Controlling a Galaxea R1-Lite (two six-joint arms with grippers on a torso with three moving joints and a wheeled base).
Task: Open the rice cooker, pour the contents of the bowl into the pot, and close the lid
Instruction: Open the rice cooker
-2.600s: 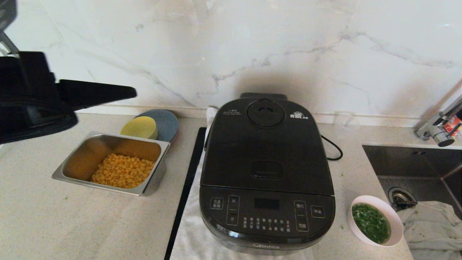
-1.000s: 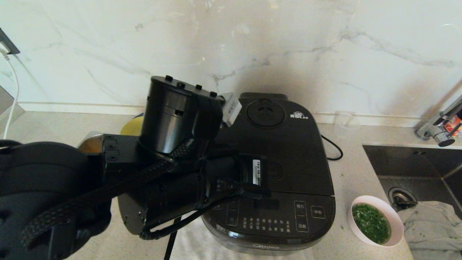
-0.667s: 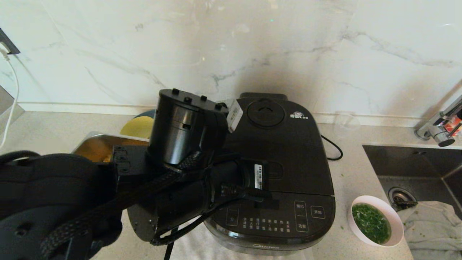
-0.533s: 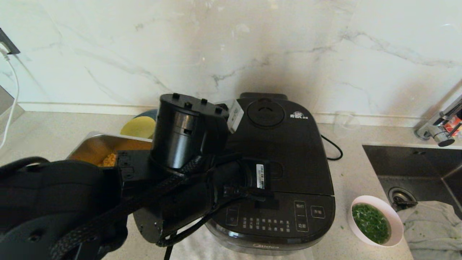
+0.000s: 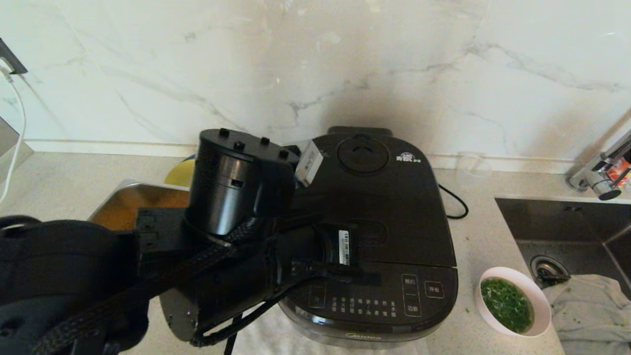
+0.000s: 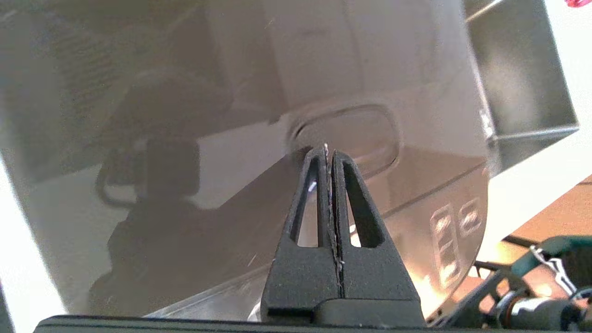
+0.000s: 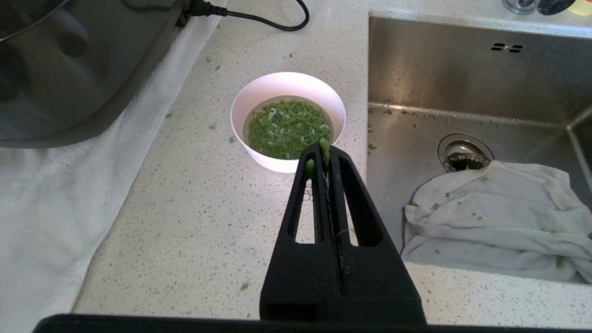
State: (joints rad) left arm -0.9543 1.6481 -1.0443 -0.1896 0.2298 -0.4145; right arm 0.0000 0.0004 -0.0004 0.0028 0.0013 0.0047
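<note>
The black rice cooker (image 5: pixel 367 301) stands mid-counter with its lid (image 5: pixel 394 197) down, so the pot is hidden. My left arm reaches across the cooker's front left. Its left gripper (image 6: pixel 329 150) is shut and empty, with its tips at the edge of the oval release button (image 6: pixel 365 129) on the lid. The white bowl (image 5: pixel 540 315) sits right of the cooker, by the sink, holding green bits in liquid (image 5: pixel 507 303). My right gripper (image 7: pixel 323 150) hangs shut above the counter just short of the bowl (image 7: pixel 282 85), with a few green bits stuck to its tips.
A steel tray (image 5: pixel 128 202) and a yellow dish (image 5: pixel 180 172) lie left of the cooker, mostly behind my left arm. The sink (image 5: pixel 567 227) with a crumpled cloth (image 5: pixel 591 310) is at right, below the faucet (image 5: pixel 601 177). A power cord (image 5: pixel 456 202) loops out at the cooker's right side.
My left arm has swung in from the far left over the cooker. In the last half second it shifted slightly left and toward the front. Lid and bowl have not moved.
</note>
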